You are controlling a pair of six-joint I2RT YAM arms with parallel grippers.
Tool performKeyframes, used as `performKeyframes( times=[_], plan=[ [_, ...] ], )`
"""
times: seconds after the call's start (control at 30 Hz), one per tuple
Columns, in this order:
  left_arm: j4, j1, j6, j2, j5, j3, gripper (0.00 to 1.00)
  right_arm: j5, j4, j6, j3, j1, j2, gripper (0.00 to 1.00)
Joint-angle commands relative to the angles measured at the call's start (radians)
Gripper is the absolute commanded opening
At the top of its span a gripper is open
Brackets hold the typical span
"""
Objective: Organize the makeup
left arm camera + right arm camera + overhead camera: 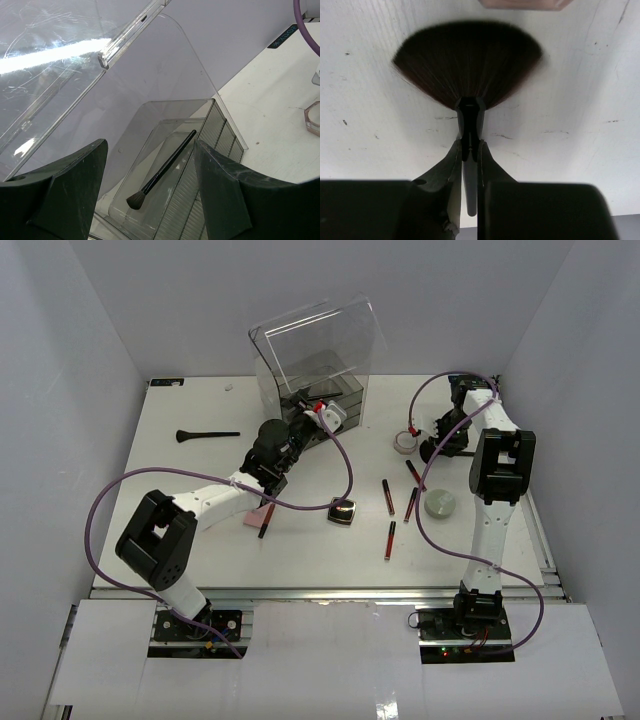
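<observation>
The right gripper (469,150) was shut tight on the fan brush (467,65), pinching its thin black handle just below the hairs. The brush lay on the white table (580,130), near a small pink jar (405,441). It looked light, with a stiff, smooth handle that might slip. The hairs were soft and would bend, so the handle was the best place to hold. The left gripper (150,175) hung wide open by the clear box (150,75), where a black brush (165,167) lay.
</observation>
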State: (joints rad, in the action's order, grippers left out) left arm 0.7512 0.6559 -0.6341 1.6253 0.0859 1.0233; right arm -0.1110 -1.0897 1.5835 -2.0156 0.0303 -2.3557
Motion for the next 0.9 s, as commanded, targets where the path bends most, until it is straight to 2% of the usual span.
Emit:
performKeyframes(
  times=[0.0, 0.23, 0.43, 0.53, 0.57, 0.6, 0.7, 0.87],
  plan=[
    [0.013, -0.015, 0.021, -0.073, -0.005, 0.02, 0.8, -0.017, 0.036, -0.002, 0.046, -0.002, 0.026, 0.08],
    [0.01, -0.016, 0.026, -0.075, -0.006, 0.029, 0.8, -0.087, 0.069, -0.023, 0.072, -0.002, 0.145, 0.08],
    [-0.002, -0.015, 0.033, -0.073, -0.006, 0.049, 0.8, -0.159, 0.112, -0.067, 0.151, -0.027, 0.322, 0.08],
    [-0.004, -0.015, 0.034, -0.077, -0.005, 0.055, 0.8, -0.18, 0.136, -0.063, 0.219, -0.087, 0.421, 0.08],
    [-0.008, -0.015, 0.034, -0.077, -0.003, 0.059, 0.8, -0.189, 0.195, -0.058, 0.325, -0.123, 0.48, 0.08],
    [-0.01, -0.015, 0.033, -0.079, -0.003, 0.063, 0.8, -0.191, 0.208, -0.057, 0.346, -0.15, 0.521, 0.08],
    [-0.022, -0.015, 0.033, -0.079, -0.005, 0.072, 0.8, -0.175, 0.368, -0.095, 0.523, -0.295, 0.674, 0.08],
    [-0.032, -0.015, 0.031, -0.084, -0.003, 0.083, 0.8, -0.134, 0.6, -0.163, 0.652, -0.456, 0.784, 0.08]
  ],
)
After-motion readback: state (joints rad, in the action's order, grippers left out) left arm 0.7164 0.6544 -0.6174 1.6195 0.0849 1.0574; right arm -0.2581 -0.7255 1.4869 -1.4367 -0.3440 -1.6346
